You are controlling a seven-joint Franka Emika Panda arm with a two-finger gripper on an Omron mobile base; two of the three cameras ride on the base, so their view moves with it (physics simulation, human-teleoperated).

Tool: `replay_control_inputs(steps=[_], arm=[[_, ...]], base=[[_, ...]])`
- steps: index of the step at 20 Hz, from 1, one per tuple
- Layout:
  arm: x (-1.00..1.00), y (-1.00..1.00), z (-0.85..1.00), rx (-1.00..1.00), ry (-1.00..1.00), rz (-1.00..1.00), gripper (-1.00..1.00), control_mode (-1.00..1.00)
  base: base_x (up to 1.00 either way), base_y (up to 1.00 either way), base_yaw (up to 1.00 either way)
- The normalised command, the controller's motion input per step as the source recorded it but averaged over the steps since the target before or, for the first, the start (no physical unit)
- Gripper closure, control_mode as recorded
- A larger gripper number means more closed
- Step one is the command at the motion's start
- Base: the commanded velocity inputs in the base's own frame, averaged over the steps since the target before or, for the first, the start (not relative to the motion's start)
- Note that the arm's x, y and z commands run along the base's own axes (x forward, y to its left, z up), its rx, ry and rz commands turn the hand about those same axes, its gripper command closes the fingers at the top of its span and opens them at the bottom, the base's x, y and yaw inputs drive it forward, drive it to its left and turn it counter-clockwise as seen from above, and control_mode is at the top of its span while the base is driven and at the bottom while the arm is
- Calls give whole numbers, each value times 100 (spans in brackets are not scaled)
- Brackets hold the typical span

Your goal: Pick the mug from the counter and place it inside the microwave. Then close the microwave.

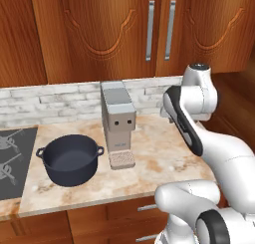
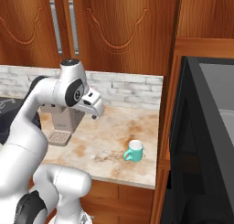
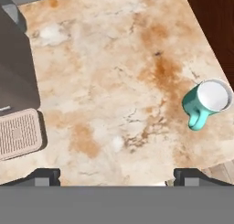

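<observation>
Reaching step: the gripper (image 3: 117, 175), spread wide and empty, hangs over the counter (image 3: 114, 81); next it must shift toward the mug (image 3: 208, 101) (upright by the counter's right edge).

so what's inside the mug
From above in the hand view, the mug stands upright on the counter, and its inside shows plain pale white with no contents to make out. The right base view sees it from the side, so its bottom is hidden.

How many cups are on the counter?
1. One small teal mug stands upright on the marbled counter, near its front edge beside the open microwave. Another could be hidden behind the robot's arm.
</observation>
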Motion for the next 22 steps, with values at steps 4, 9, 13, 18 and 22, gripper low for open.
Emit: replay_control_inputs(steps=[4,9,13,18,22], arm=[[-7,-27,-20,0,18,-28,-100,-100],[-12,-60,-8,0,24,-24,-100,-100],[-16,-58,-14,0,23,-25,-100,-100],[-24,-38,-31,0,13,-18,-100,-100],[-19,-21,-47,0,6,-14,-100,-100]], base=[[0,0,0],[0,0,0],[0,0,0],[0,0,0],[0,0,0]])
